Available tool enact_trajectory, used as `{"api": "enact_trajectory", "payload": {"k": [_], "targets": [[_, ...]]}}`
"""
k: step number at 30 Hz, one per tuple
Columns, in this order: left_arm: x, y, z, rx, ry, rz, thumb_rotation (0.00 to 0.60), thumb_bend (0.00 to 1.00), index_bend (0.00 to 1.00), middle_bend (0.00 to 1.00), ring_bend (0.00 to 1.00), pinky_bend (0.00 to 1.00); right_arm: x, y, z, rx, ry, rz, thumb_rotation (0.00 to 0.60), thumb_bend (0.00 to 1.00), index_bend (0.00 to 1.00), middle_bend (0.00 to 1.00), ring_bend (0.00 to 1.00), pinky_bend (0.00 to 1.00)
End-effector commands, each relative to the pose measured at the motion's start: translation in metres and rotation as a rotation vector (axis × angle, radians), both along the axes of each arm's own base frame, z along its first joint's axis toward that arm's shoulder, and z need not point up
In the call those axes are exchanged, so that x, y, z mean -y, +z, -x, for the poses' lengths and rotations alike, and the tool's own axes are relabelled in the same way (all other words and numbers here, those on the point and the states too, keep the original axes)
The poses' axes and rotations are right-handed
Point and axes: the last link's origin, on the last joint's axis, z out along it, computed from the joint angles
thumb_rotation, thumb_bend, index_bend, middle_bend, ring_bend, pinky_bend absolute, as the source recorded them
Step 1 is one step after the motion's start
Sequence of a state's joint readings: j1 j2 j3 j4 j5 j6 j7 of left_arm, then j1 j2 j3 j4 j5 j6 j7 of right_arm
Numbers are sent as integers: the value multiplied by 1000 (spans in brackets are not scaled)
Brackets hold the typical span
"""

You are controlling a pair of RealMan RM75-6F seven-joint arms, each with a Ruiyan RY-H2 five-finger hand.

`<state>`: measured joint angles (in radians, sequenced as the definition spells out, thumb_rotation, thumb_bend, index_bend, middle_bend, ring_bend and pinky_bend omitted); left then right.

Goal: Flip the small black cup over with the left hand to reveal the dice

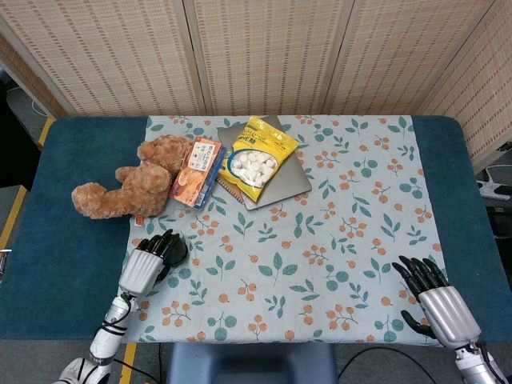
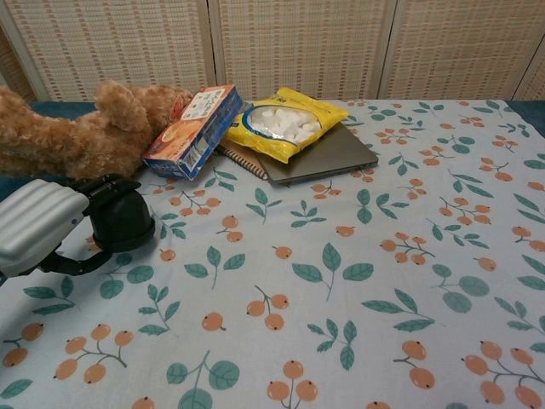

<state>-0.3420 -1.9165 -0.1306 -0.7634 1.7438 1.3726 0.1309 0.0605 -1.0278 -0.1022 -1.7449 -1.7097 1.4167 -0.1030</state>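
Observation:
The small black cup (image 1: pixel 175 249) (image 2: pixel 124 221) stands on the flowered cloth near the table's front left, just in front of the teddy bear. My left hand (image 1: pixel 146 264) (image 2: pixel 41 226) grips it from the near-left side, fingers (image 2: pixel 109 184) curled over its top and the thumb around its base. No dice shows in either view. My right hand (image 1: pixel 436 299) rests at the front right edge of the table, fingers spread, holding nothing; the chest view does not show it.
A brown teddy bear (image 1: pixel 128 186) lies behind the cup. Beside it lie an orange snack box (image 1: pixel 198 170), a yellow bag of marshmallows (image 1: pixel 256 158) and a grey laptop (image 1: pixel 282 182) on a notebook. The blue table (image 1: pixel 72 256) edges the cloth.

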Motion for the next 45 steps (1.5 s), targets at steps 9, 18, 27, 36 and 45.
{"api": "enact_trajectory", "payload": {"k": [9, 18, 27, 36, 45], "targets": [[15, 2, -2, -56, 104, 143, 600, 376, 0, 51, 10, 181, -1, 1, -1, 5, 8, 11, 600, 224, 0, 0, 0, 0], [25, 10, -14, -30, 126, 269, 600, 339, 0, 0, 0, 145, -2, 2, -1, 8, 10, 18, 600, 224, 0, 0, 0, 0], [26, 23, -30, 188, 79, 244, 600, 341, 0, 0, 0, 143, -2, 0, -1, 4, 8, 15, 600, 224, 0, 0, 0, 0], [9, 29, -27, 171, 96, 270, 600, 343, 0, 16, 0, 115, -2, -1, -1, 1, 7, 12, 600, 224, 0, 0, 0, 0], [2, 35, -30, 102, 115, 305, 600, 340, 104, 85, 0, 66, -2, -3, -2, -3, 9, 0, 600, 224, 0, 0, 0, 0]]}}
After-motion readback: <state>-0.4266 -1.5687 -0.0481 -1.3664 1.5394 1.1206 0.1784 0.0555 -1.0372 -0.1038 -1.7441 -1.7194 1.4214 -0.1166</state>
